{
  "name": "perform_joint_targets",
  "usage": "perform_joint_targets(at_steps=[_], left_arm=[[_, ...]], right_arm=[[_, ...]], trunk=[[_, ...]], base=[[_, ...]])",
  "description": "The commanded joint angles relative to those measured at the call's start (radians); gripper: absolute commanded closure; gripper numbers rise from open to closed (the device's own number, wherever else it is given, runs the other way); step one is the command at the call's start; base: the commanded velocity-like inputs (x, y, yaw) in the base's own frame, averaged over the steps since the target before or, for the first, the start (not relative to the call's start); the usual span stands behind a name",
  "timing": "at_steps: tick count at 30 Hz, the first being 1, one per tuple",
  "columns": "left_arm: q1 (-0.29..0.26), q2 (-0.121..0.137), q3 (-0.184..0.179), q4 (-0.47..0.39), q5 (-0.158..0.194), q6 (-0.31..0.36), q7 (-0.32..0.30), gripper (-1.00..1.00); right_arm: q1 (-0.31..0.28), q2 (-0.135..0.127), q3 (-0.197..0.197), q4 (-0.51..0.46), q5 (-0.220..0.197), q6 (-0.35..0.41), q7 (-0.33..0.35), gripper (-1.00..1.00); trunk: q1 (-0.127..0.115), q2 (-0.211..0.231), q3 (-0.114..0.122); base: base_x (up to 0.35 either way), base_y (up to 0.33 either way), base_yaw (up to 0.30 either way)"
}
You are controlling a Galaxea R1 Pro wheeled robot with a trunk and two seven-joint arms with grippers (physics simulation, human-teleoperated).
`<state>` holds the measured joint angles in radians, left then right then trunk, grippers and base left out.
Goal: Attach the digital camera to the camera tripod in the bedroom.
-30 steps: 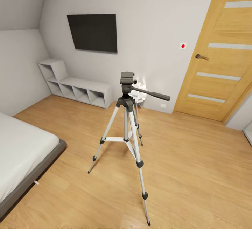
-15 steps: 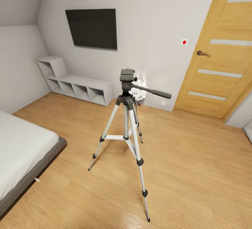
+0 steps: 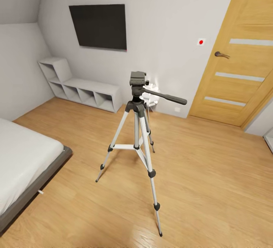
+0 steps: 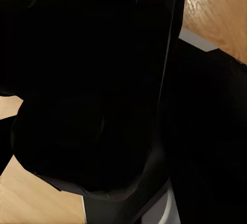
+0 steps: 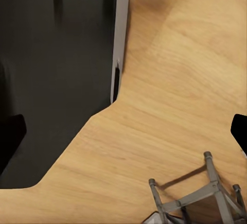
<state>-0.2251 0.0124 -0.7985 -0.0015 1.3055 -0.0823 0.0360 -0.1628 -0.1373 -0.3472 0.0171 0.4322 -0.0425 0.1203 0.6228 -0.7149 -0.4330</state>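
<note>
scene: the camera tripod (image 3: 137, 126) stands upright mid-floor in the bedroom, between bed (image 3: 22, 160) and door (image 3: 235, 51).
pincers: state cannot be told.
advice: approach squarely, keeping clear of the splayed legs.

Matte black housing (image 4: 92, 90), grey edge trim (rounded contours), dark claw fingertips (image 5: 10, 136)

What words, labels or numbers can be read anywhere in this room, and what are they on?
None: no readable text shows in these pictures.
The black TV has a blank screen.
The small wall plate beside the wooden door bears only a red dot.
The camera tripod shows no legible brand.
</note>
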Motion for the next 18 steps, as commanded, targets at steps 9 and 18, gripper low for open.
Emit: perform_joint_targets(at_steps=[9, 18], left_arm=[[0.000, 0.000, -0.007, 0.001, 0.006, -0.002, 0.004, 1.00], [0.000, 0.000, -0.007, 0.001, 0.006, -0.002, 0.004, 1.00]], right_arm=[[-0.001, 0.002, -0.009, 0.002, 0.008, -0.004, 0.002, -1.00], [-0.001, 0.002, -0.010, 0.002, 0.010, -0.004, 0.004, -1.00]], trunk=[[0.000, -0.001, -0.003], [0.000, -0.001, -0.003]], base=[[0.000, 0.000, 0.000], [0.000, 0.000, 0.000]])
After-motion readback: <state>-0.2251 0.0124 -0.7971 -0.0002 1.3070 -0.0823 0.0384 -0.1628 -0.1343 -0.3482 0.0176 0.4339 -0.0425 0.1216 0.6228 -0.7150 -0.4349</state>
